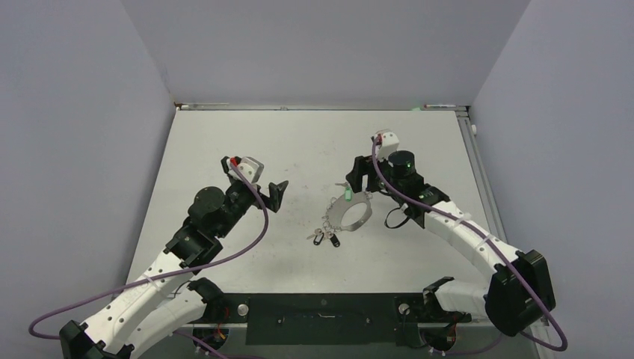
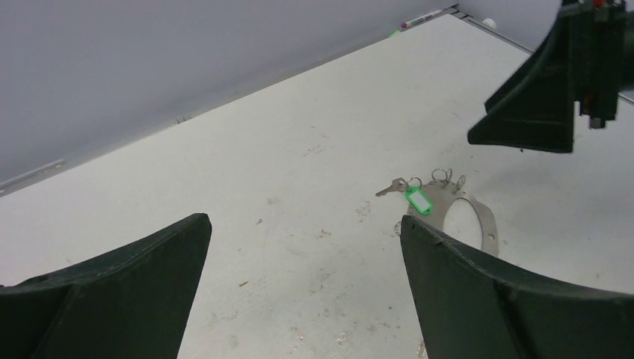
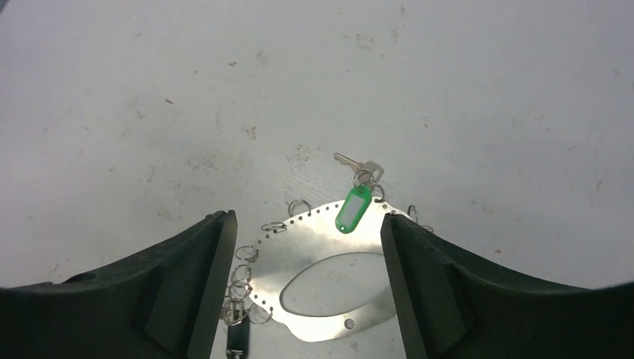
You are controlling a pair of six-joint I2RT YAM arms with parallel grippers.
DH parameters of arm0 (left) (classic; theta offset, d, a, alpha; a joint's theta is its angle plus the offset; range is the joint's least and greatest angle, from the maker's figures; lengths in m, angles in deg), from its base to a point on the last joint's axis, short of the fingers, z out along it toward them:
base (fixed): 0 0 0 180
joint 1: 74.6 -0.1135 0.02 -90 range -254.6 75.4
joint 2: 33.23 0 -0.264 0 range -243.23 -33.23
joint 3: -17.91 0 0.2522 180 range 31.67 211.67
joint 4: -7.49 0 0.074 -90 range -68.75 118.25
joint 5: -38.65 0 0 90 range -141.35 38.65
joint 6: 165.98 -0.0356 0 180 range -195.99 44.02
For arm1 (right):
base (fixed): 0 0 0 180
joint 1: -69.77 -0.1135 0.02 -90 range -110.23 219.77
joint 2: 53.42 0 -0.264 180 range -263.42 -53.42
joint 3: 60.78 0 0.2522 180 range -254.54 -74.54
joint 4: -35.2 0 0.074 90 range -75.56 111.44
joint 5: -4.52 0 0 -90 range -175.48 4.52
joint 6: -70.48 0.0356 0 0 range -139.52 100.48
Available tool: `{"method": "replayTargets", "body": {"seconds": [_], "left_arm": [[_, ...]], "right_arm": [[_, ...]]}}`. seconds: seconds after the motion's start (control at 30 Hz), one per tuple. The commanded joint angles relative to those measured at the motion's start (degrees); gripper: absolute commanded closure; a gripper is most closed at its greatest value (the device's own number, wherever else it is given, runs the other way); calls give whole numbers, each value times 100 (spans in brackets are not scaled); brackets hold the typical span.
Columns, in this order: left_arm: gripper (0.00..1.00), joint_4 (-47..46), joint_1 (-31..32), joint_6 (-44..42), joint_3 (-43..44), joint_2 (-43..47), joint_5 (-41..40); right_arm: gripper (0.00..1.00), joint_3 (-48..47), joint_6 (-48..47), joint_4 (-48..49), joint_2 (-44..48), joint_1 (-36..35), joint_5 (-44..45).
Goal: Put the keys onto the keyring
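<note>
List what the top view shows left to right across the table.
left gripper → black-headed keys → keyring. The right gripper overlaps the keyring, so it is left out.

Bare table [image 1: 299, 149] left of the keyring [image 3: 299, 241] lies open; the right gripper [image 1: 360, 179] (jaws apart) crowds its far edge.
</note>
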Motion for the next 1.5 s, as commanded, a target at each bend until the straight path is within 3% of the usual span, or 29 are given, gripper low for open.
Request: {"method": "replayTargets", "body": {"seconds": [0.0, 0.3, 0.5, 0.63, 0.77, 1.0, 1.47], "left_arm": [[4, -378, -30, -155, -34, 66, -707], [4, -407, -37, -207, -49, -165, -1496], [4, -31, -38, -426, 144, -129, -2567], [4, 879, -38, -169, 319, 236, -3147], [4, 1752, -39, 70, 15, 1114, -2941], [4, 1882, -35, 323, -858, 2806, -2786], [4, 1821, -47, 339, -880, 2692, -2485]], "right_arm": [[24, 550, -155, 705, 709, -378, 1521], [21, 1510, 474, 800, 2337, -626, 2496], [13, 1860, 1280, -255, 3336, -625, 3098], [8, 2019, 1478, -872, 4046, -662, 3764], [8, 2214, 1535, -638, 4589, -688, 3822], [8, 2063, 1642, -764, 4325, -688, 3999], [8, 2187, 1625, -516, 4227, -688, 3629]]}}
